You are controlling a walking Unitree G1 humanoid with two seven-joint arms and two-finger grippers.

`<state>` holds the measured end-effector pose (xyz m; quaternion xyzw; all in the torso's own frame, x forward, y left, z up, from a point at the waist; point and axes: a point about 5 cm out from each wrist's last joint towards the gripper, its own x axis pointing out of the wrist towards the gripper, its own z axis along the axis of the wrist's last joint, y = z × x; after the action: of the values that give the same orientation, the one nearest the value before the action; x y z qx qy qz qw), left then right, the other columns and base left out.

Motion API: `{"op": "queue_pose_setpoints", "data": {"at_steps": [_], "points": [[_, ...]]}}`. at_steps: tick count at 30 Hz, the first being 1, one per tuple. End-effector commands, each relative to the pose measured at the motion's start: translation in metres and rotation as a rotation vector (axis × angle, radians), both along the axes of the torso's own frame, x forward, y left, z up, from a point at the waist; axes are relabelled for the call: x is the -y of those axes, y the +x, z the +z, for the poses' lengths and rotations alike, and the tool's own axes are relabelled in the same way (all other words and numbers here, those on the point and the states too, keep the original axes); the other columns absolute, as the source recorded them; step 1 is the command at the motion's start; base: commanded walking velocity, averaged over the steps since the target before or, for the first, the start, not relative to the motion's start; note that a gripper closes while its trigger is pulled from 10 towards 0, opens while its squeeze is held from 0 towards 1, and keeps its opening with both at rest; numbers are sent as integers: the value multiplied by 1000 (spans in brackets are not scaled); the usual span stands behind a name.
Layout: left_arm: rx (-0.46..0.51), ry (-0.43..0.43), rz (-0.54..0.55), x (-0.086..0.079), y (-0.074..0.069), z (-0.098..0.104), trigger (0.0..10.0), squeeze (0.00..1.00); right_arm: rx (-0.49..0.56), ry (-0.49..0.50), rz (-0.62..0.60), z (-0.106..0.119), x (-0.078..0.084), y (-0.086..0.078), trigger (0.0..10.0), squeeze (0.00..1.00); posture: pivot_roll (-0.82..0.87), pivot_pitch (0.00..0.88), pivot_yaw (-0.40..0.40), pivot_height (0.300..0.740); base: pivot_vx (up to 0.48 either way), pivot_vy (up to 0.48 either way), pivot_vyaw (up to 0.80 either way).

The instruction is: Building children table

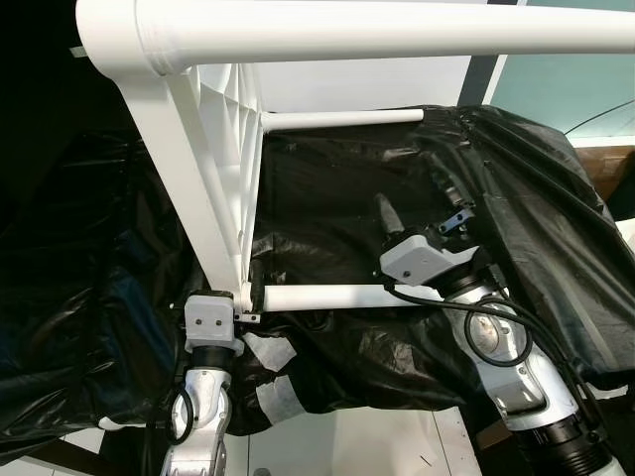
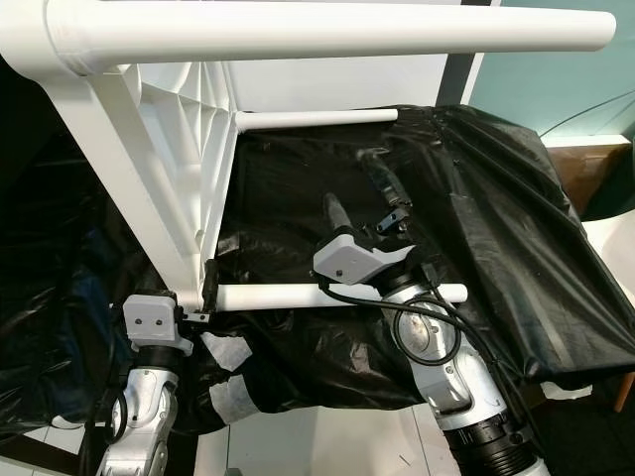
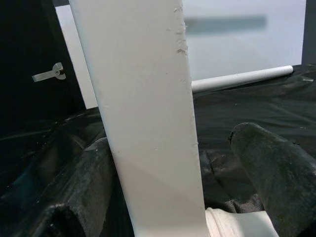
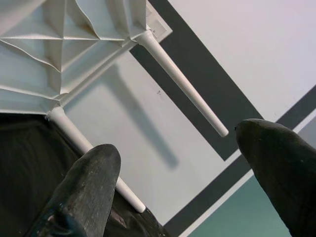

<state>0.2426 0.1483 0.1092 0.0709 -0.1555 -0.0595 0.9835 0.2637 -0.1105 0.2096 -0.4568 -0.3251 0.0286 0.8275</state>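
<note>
A white plastic children's table (image 1: 223, 149) stands tipped on its side on black sheeting, ribbed underside facing right. Three of its white legs stick out to the right: a thick near one (image 1: 397, 30) across the top, a thin far one (image 1: 337, 120), and a low one (image 1: 327, 297). My left gripper (image 1: 238, 297) is open at the table's lower corner, its fingers either side of the white rim (image 3: 148, 123). My right gripper (image 1: 422, 208) is open just above the low leg, fingers pointing up with nothing between them.
Crumpled black plastic sheeting (image 1: 536, 198) covers the surface under and behind the table, patched with white tape (image 1: 278, 397). A small white wing-shaped piece (image 3: 49, 74) shows against the dark background. White floor (image 1: 377, 446) lies in front; a teal wall (image 1: 566, 89) is at the back right.
</note>
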Motion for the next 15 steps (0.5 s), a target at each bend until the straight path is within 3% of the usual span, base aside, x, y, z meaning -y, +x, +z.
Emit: {"op": "queue_pose_setpoints", "data": {"at_steps": [1, 11, 15], "points": [[-18, 5, -23, 3, 0, -2, 10000, 0, -46, 39, -36, -10, 7, 1, 10000, 0, 60, 0, 1, 740, 0, 0, 0], [-56, 22, -25, -2, -2, -16, 10000, 0, -77, 56, -51, -16, 9, -1, 10000, 0, 53, 0, 5, 740, 0, 0, 0], [-62, 19, -26, -1, -3, -20, 10000, 0, -55, 19, -26, -12, 5, -2, 10000, 0, 53, 0, -1, 740, 0, 0, 0]]}}
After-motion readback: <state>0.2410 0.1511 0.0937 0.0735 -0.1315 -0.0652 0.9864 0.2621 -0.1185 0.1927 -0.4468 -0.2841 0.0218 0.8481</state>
